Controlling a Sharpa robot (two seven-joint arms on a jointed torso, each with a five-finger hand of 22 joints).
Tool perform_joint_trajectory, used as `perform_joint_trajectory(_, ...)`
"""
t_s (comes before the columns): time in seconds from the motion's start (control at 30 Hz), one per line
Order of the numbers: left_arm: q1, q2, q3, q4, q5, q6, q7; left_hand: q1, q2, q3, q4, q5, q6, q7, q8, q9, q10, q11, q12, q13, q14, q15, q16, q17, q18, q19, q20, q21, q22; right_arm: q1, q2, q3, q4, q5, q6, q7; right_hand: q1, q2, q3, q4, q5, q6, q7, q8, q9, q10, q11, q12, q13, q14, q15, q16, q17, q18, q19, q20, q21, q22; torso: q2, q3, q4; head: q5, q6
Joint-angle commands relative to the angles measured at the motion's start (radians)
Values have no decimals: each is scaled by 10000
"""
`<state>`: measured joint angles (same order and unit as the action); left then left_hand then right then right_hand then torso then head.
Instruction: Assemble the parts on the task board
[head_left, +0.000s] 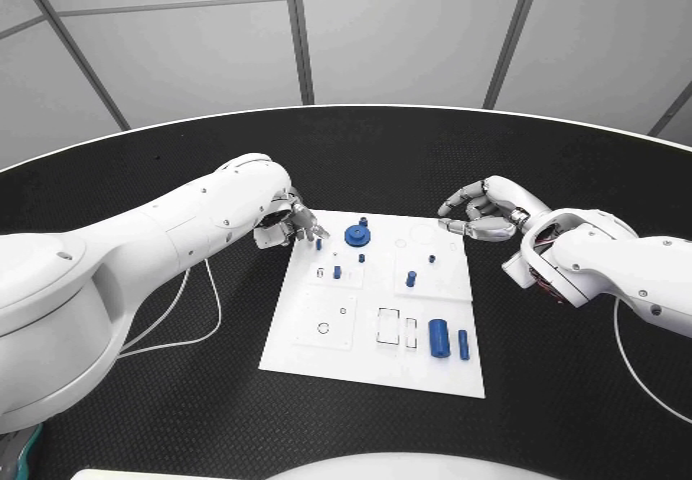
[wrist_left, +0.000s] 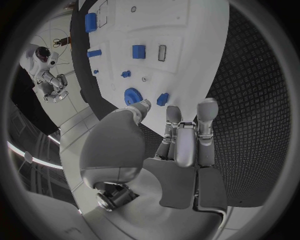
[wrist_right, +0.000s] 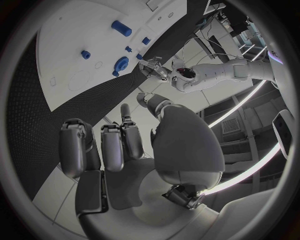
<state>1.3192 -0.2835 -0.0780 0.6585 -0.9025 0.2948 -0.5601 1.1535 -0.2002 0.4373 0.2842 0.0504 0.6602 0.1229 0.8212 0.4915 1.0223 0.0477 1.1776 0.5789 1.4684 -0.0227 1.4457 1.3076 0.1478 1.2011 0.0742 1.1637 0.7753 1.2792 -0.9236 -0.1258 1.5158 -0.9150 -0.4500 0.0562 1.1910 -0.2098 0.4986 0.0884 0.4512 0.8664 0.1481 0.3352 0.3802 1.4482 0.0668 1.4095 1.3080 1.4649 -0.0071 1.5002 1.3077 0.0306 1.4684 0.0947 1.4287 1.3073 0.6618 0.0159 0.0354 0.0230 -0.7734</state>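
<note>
The white task board (head_left: 378, 352) lies in the middle of the table, also seen in the wrist views (wrist_left: 194, 45) (wrist_right: 69, 40). A blue round part (head_left: 356, 235) (wrist_left: 132, 95) (wrist_right: 120, 63) stands near its far edge, with several small blue pegs (head_left: 411, 279) around it. A blue cylinder (head_left: 438, 330) and a thin blue bar (head_left: 463, 343) lie near the front right. My left hand (head_left: 286, 222) (wrist_left: 181, 145) hovers at the board's far left corner, holding nothing, thumb tip close to the round part. My right hand (head_left: 483, 215) (wrist_right: 119, 145) hangs off the far right corner, fingers loosely curled, holding nothing.
A white cable (head_left: 202, 310) runs over the black table (head_left: 577, 400) to the left of the board. Empty rectangular slots (head_left: 388, 327) sit in the board's front half. Each wrist view also shows the other hand, the right (wrist_left: 53, 85) and the left (wrist_right: 153, 67).
</note>
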Motion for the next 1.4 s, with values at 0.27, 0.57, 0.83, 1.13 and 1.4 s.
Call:
perform_joint_trajectory(0.27,-1,89,-1,-96,4,94,6,58,210,-27,-29,-4,217,-14,58,-55,162,-35,104,96,320,3,127,422,-17,142,-25,144,182,0,18,0,7,0,8,-2,-50,-24,61,-22,50,-77,7,44,-15,-10,-57,-14,1179,736,-78,-55,1333,111,283,-76,-57,1232,4,-3,-3,-26,-42)
perform_joint_trajectory(0.57,-3,130,-2,-189,6,163,0,92,246,-24,-40,-5,312,-41,94,-78,230,-58,145,165,336,-16,155,453,-28,181,-40,188,253,1,21,1,18,0,6,-5,-49,-12,74,-20,58,-74,5,62,-17,11,-59,12,1201,740,-80,-50,1345,106,294,-77,-40,1250,-5,3,5,-43,-76)
perform_joint_trajectory(0.83,-3,166,-2,-225,10,212,7,148,287,-11,-65,-4,403,-76,134,-103,294,-89,182,222,352,-41,181,478,-44,229,-60,246,346,1,19,1,28,0,6,-10,-49,-12,74,-20,58,-74,5,62,-17,11,-59,12,1201,740,-80,-50,1345,106,294,-77,-40,1250,1,1,-1,-55,-96)
perform_joint_trajectory(1.13,-4,194,-2,-278,16,245,-9,216,345,23,-93,-3,461,-105,160,-126,321,-116,193,231,359,-63,196,488,-46,240,-79,263,365,2,23,1,34,0,6,-12,-49,-12,74,-20,58,-74,5,62,-17,11,-59,12,1201,740,-80,-50,1345,106,294,-77,-40,1250,-6,2,5,-65,-114)
perform_joint_trajectory(1.4,-7,206,-3,-315,29,313,-20,259,368,43,-117,-5,483,-119,173,-138,334,-129,198,241,361,-74,201,489,-49,248,-89,276,385,2,23,1,38,0,5,-13,-49,-12,74,-20,58,-74,5,62,-17,11,-59,12,1201,740,-80,-50,1345,106,294,-77,-40,1250,-4,5,-1,-86,-136)
